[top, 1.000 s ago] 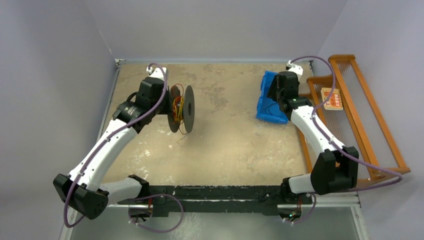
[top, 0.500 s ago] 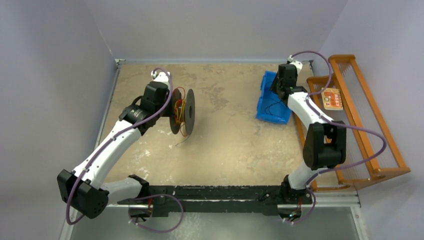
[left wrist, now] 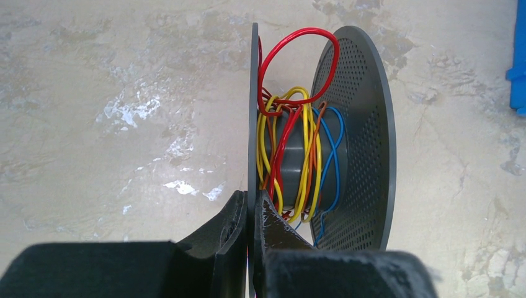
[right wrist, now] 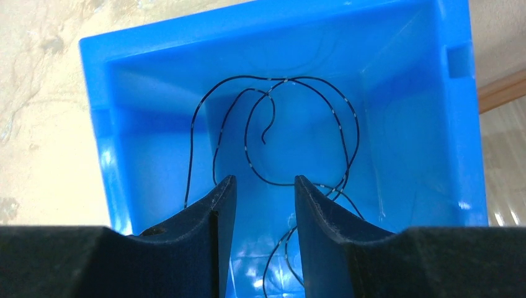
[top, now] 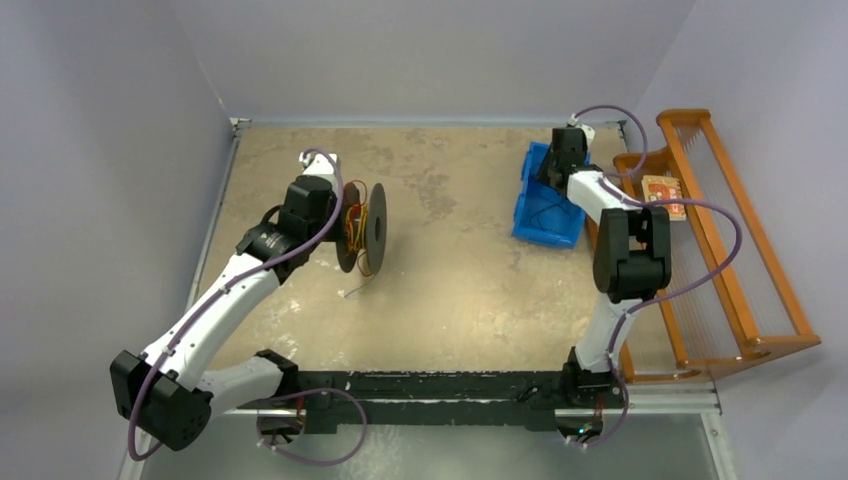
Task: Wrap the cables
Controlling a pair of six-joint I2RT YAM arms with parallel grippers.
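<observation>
A black two-flanged spool [top: 362,228] stands on edge on the table, with red, yellow, orange and blue cables [left wrist: 296,155] wound loosely round its hub [left wrist: 291,162]. A red loop [left wrist: 298,59] sticks up between the flanges. My left gripper [left wrist: 253,202] is shut on the spool's near flange [left wrist: 253,112]. A loose cable end [top: 352,290] trails on the table below the spool. A thin black cable [right wrist: 273,133] lies coiled inside the blue bin [right wrist: 155,74]. My right gripper [right wrist: 265,186] is open above it, holding nothing.
The blue bin [top: 543,205] sits at the table's right. An orange wooden rack [top: 715,230] holding a small patterned card [top: 663,197] stands beyond it. Grey walls close in on the left, back and right.
My right arm has come down toward the bin. My left gripper has lowered the spool slightly, and the loose cable end has followed.
</observation>
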